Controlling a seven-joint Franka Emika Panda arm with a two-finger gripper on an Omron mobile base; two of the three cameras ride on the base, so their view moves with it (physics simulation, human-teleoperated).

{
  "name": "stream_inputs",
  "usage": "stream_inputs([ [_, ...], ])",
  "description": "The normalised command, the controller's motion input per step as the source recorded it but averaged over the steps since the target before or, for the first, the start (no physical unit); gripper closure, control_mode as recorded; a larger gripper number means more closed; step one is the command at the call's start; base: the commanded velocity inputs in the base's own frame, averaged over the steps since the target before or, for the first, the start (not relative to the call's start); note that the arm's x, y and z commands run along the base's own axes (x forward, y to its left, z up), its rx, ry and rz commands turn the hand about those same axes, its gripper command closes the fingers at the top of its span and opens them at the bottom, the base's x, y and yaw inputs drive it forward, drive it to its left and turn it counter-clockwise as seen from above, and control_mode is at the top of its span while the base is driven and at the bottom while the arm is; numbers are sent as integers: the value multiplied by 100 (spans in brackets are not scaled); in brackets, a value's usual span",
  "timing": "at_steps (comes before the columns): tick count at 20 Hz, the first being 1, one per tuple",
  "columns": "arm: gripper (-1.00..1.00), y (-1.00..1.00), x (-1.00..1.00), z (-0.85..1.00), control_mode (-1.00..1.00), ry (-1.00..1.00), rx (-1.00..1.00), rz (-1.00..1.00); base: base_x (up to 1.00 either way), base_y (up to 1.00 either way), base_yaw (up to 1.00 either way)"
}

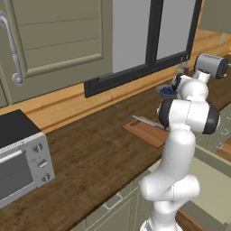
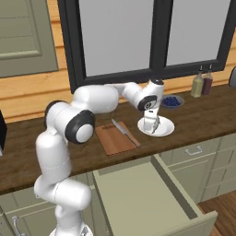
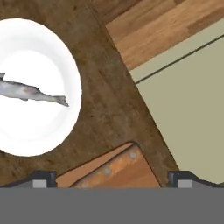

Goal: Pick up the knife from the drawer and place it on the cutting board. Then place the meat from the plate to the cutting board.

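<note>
The knife (image 2: 125, 132) lies across the reddish-brown cutting board (image 2: 115, 140) on the counter, blade toward the wall; both also appear in the left base view, knife (image 1: 146, 122) on cutting board (image 1: 151, 133). Just right of the board sits the white plate (image 2: 163, 129). My gripper (image 2: 150, 123) hangs open above the knife's handle, holding nothing. In the hand view, the plate (image 3: 39, 131) carries the meat (image 3: 30, 92), a slim grey fish-like piece. The knife's riveted brown handle (image 3: 120, 168) lies between my fingertips (image 3: 41, 179), with my gripper (image 3: 111, 180) above it. The drawer (image 2: 138, 198) stands pulled out below the counter.
A bowl of dark blue berries (image 2: 171, 101) and two bottles (image 2: 202, 85) stand behind the plate by the window. A toaster oven (image 1: 18, 158) sits at the counter's left end. The open drawer's front juts out toward my base.
</note>
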Motion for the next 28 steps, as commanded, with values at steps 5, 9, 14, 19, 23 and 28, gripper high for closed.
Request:
stream_inputs([
  [5, -100, 0, 10, 14, -100, 8, -14, 72, 0, 0, 0],
  [9, -100, 0, 37, 0, -100, 8, -5, 62, 0, 0, 0],
  [14, -100, 0, 46, -12, -100, 3, -9, 55, 0, 0, 0],
  [19, -100, -8, 41, -13, -100, 2, -5, 37, 0, 0, 0],
  [23, -100, -21, 14, -29, -100, 1, 0, 17, 0, 0, 0],
  [28, -100, -6, 11, -47, -100, 0, 0, 10, 0, 0, 0],
])
